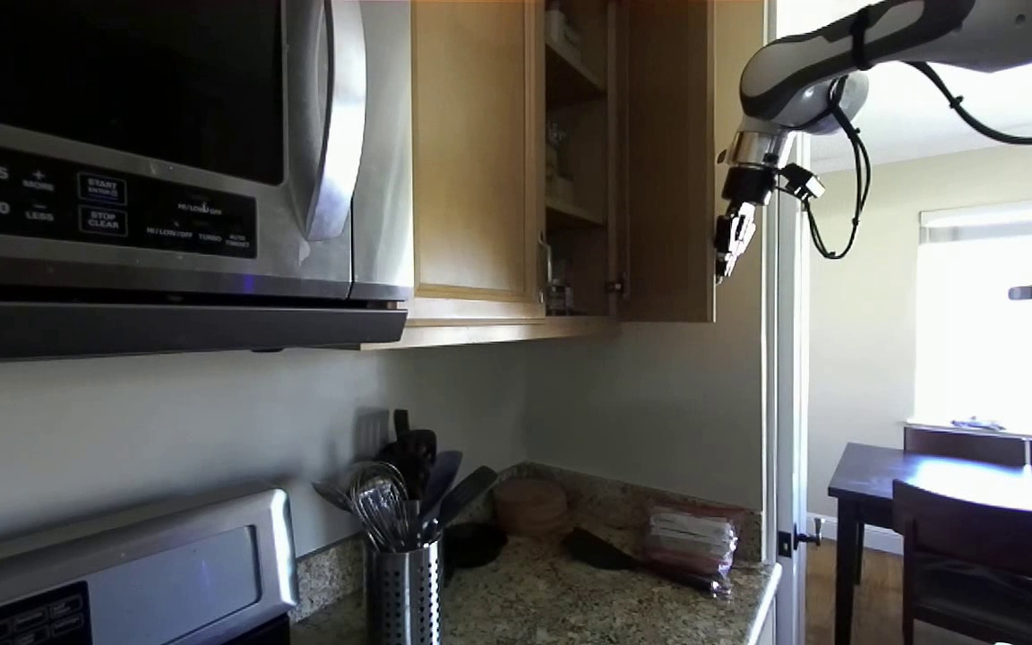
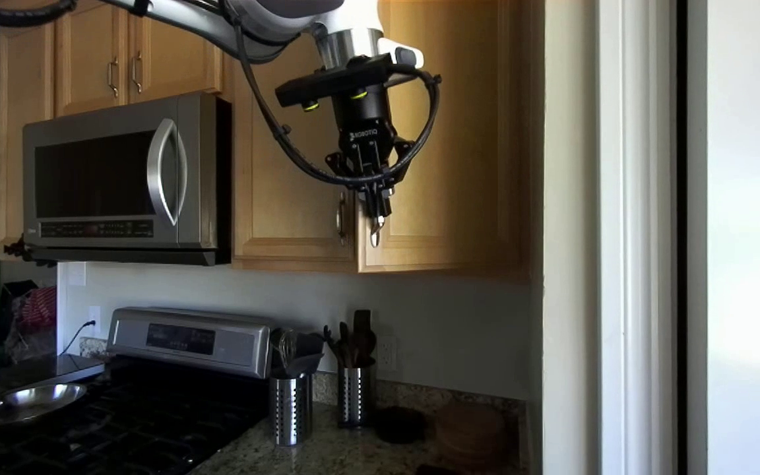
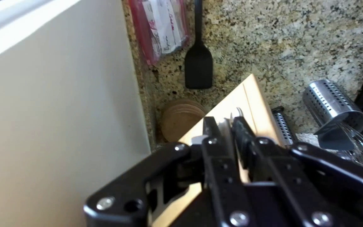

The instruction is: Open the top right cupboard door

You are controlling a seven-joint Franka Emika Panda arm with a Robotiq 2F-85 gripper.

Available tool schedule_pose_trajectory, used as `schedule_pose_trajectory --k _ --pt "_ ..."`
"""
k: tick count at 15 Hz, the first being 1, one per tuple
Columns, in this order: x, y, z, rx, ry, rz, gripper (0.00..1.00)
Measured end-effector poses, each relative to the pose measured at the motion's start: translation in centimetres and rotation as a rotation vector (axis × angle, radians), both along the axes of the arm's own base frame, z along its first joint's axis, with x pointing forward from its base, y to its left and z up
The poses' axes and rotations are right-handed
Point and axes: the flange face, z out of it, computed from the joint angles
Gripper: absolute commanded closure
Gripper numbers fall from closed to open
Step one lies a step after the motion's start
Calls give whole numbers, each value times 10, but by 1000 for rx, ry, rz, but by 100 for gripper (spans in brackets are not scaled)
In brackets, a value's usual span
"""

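The tool (image 2: pixel 379 208) has let go, it seems from here, of the silver handle (image 2: pixel 375 237), and the right cupboard door (image 1: pixel 666 179) stands well open!

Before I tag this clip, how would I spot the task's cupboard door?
In an exterior view, find the microwave, then go right past a closed wooden door to the exposed shelves. The tall cupboard door beyond them is it; unlike the closed one, it stands open.

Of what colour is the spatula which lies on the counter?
The spatula is black; it shows best in the wrist view.
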Motion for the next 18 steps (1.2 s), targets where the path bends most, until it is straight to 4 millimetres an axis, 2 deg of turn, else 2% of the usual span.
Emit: schedule_pose_trajectory --k 4,8,13,18 --pt "-19 -38 -8 -112 78 -67 26" --pt "-1 -50 -38 -198 186 -63 2" --pt "30 -32 -73 -234 289 46 0" --pt "43 -7 -83 -249 331 169 0"
